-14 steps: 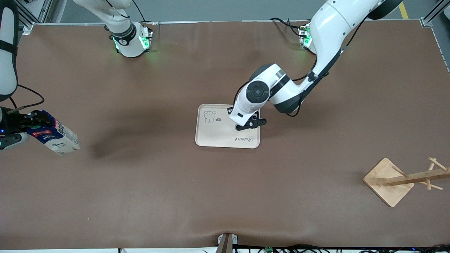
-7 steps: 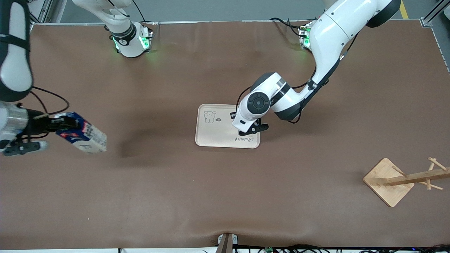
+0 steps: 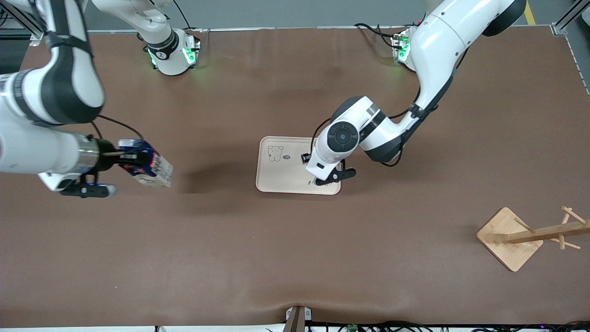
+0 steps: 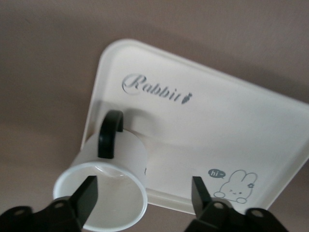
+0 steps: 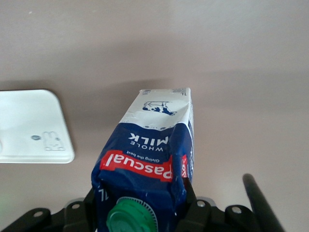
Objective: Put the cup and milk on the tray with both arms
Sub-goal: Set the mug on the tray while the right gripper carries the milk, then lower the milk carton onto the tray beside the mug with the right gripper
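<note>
The cream tray (image 3: pixel 281 173) lies mid-table. In the left wrist view, the white cup (image 4: pixel 104 193) with its black handle stands upright on the tray (image 4: pixel 217 130) at the corner by the "Rabbit" script. My left gripper (image 4: pixel 142 193) is open just above it. One finger is over the cup's mouth and the other is outside its wall, and neither touches it. In the front view the left gripper (image 3: pixel 329 176) hides the cup. My right gripper (image 3: pixel 133 159) is shut on the top of the milk (image 3: pixel 150 165), holding it tilted over bare table toward the right arm's end. The milk (image 5: pixel 149 159) and tray (image 5: pixel 29 125) show in the right wrist view.
A wooden rack with pegs on a square base (image 3: pixel 511 237) stands near the left arm's end of the table, nearer the front camera. The brown table (image 3: pixel 295 258) carries nothing else.
My right arm has carried the milk from the table's end toward the tray. My left gripper has shifted slightly over the tray toward the front camera.
</note>
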`<act>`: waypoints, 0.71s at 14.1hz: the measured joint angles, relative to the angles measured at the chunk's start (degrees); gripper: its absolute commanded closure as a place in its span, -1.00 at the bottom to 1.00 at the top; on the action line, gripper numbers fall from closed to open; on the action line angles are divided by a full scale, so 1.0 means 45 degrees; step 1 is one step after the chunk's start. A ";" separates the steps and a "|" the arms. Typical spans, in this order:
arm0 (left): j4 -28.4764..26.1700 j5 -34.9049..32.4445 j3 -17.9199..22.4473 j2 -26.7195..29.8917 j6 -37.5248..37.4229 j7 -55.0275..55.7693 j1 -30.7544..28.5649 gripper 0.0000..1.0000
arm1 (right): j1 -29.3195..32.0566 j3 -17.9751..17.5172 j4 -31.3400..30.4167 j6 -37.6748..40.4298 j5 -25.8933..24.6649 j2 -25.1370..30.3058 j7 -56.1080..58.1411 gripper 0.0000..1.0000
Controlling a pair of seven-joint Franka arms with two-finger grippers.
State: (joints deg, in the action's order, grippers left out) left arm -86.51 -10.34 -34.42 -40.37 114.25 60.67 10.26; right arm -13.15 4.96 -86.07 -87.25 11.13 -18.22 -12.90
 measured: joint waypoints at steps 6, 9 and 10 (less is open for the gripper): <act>0.1434 -0.1085 0.0217 0.2368 -0.2387 -0.2121 -0.2439 -1.00 | -0.3248 -0.0041 0.0023 -0.1263 0.1055 -0.0125 -0.3761 1.00; 0.1427 -0.1113 0.0259 0.3453 -0.3559 -0.4821 -0.4214 -1.00 | -0.4447 -0.0038 0.0022 -0.1843 0.1196 -0.0578 -0.4404 1.00; 0.1429 -0.1116 0.0265 0.3698 -0.3752 -0.5435 -0.4712 -1.00 | -0.4757 -0.0035 0.0022 -0.2048 0.1206 -0.0747 -0.4464 1.00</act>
State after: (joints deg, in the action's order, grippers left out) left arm -80.08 -15.36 -33.23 -23.73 97.37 36.21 -10.94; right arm -34.56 4.80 -85.97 -96.46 16.55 -21.58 -32.99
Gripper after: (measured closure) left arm 0.000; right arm 0.344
